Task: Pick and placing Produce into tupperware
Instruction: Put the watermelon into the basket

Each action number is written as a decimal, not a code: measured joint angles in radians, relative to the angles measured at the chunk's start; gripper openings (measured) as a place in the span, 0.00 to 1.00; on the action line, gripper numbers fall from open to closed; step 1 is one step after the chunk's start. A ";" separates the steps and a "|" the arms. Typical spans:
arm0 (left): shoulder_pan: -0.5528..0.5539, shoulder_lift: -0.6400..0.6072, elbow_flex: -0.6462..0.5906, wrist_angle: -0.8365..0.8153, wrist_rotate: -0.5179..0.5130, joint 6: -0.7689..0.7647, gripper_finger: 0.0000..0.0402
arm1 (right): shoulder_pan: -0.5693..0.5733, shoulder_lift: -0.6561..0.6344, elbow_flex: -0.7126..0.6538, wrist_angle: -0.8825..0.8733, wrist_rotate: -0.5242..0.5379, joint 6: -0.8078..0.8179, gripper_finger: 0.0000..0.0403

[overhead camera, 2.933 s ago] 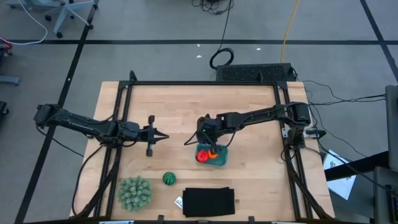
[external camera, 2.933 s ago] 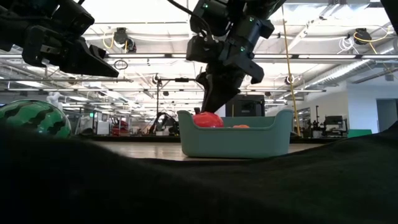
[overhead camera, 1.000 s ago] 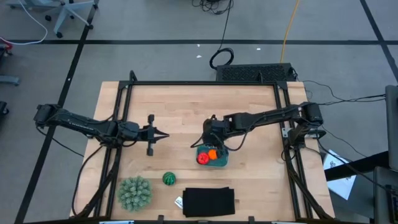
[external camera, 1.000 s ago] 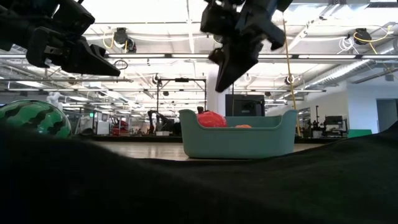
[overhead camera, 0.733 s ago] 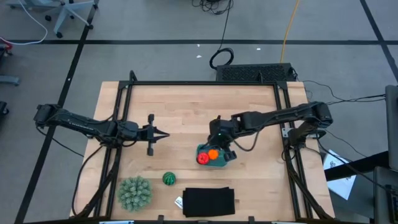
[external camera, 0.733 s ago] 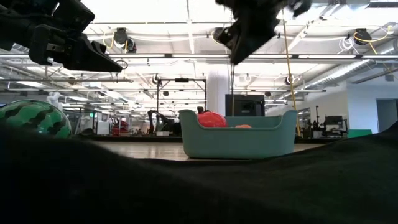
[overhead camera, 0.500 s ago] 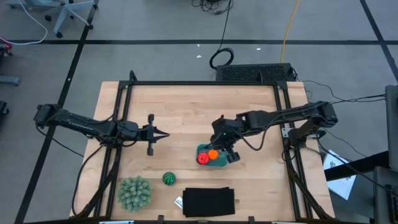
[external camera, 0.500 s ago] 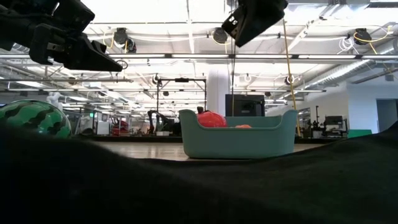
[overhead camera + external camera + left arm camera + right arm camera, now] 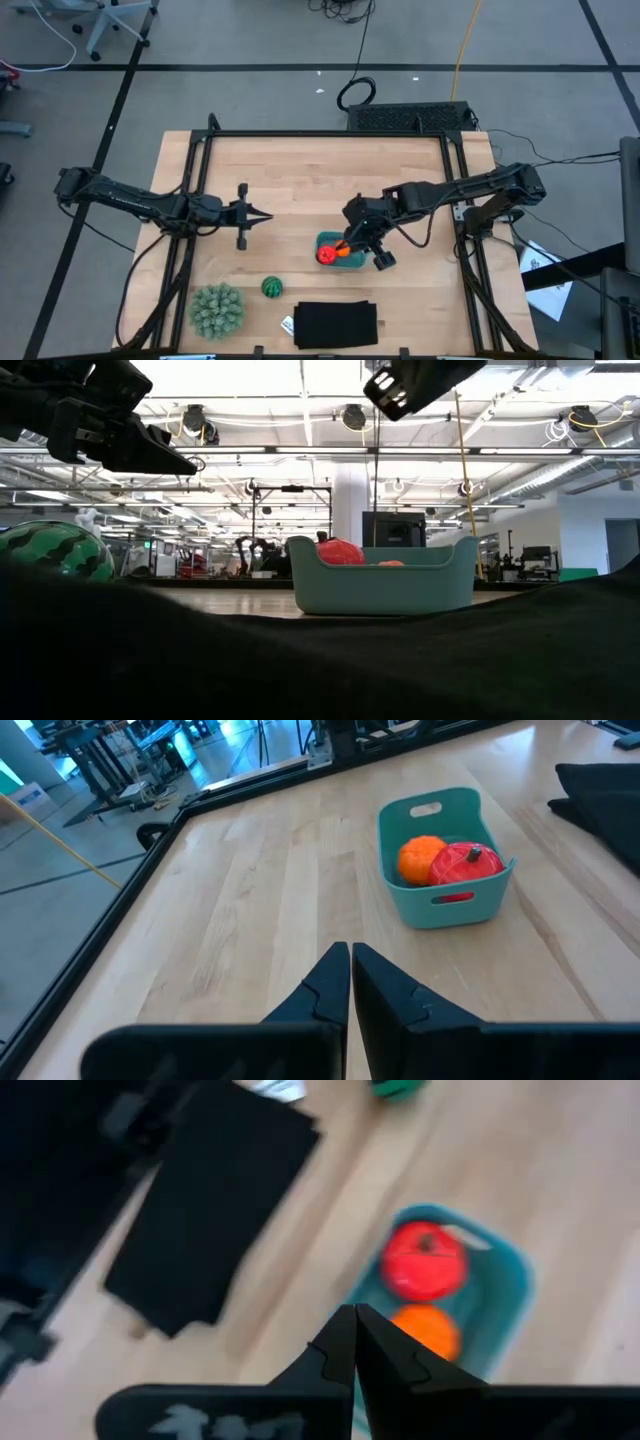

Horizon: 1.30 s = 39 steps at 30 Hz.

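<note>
The teal tupperware (image 9: 352,260) (image 9: 440,905) stands on the wooden table with the red fruit (image 9: 325,255) (image 9: 424,1260) and the orange ball (image 9: 343,248) (image 9: 425,1330) inside it. The dark green striped ball (image 9: 271,287) (image 9: 55,550) rests on the table, left of the tupperware and nearer the front edge. My right gripper (image 9: 360,240) (image 9: 352,1316) hovers shut, high above the tupperware's right end, and holds nothing. My left gripper (image 9: 265,217) (image 9: 350,958) is shut and waits above the table to the tupperware's left.
A large pale green spiky ball (image 9: 216,310) sits near the front left corner. A flat black rectangle (image 9: 336,324) lies at the front edge, just in front of the tupperware, and fills the low view's foreground. Bare wood stretches across the table's far half.
My right gripper has risen from just above the tupperware to well above it, moving toward the table's right and near edges and turning as it went. The red fruit and the orange ball stayed in the tupperware.
</note>
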 joint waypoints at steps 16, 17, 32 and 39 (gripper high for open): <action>0.000 0.000 0.000 0.000 0.000 -0.008 0.05 | 0.069 -0.250 -0.134 0.225 0.057 0.142 0.00; 0.000 0.000 0.000 -0.001 0.000 -0.008 0.05 | 0.063 -0.286 -0.163 0.265 0.059 0.146 0.00; 0.000 0.000 0.000 0.000 -0.001 -0.012 0.05 | -0.023 -0.792 -0.622 0.616 0.310 0.247 0.00; 0.000 0.000 0.000 0.000 -0.001 -0.028 0.05 | -0.024 -0.940 -0.765 0.716 0.394 0.235 0.00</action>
